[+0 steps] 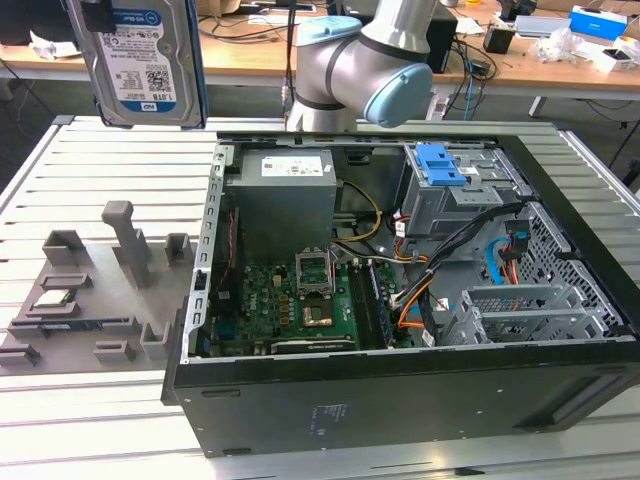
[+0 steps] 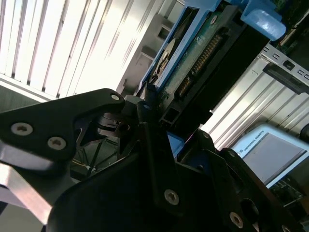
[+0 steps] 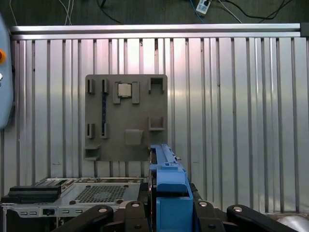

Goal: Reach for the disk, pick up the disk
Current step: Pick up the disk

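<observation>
Arm [image 1: 345,60] bent at elbow behind open computer case [image 1: 400,400]. Jaws closed on the disk [image 1: 145,60], clamped edge-on between them, well above table [image 3: 231,96]. Blue-white barcode label faced the exterior view.

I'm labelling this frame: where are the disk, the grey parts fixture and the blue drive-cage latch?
disk [image 1: 140,62]: exterior view, on its white-and-blue label.
grey parts fixture [image 3: 116,121]: first wrist view, on its bare flat base.
blue drive-cage latch [image 1: 440,165]: exterior view, on its upper face.
</observation>
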Robot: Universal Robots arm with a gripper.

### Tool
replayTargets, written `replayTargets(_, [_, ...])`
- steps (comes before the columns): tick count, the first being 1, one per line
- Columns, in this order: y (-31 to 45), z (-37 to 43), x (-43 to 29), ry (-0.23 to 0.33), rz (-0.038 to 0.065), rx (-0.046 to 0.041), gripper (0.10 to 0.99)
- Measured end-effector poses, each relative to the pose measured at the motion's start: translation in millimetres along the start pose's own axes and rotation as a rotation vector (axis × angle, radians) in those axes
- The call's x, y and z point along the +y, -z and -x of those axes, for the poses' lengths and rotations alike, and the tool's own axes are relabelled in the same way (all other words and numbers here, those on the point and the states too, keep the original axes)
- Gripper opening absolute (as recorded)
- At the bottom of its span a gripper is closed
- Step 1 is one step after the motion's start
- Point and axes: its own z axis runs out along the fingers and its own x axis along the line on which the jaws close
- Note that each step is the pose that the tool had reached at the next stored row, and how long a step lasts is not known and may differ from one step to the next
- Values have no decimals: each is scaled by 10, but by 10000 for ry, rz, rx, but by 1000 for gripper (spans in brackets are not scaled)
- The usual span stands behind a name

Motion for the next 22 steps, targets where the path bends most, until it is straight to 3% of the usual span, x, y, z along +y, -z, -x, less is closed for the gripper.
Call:
replayTargets(4, [-41,1,-25,0,0,0,369])
replayTargets(11, [-115,5,-308,0,1,4,369])
replayTargets(22, [-216,8,-524,0,1,4,369])
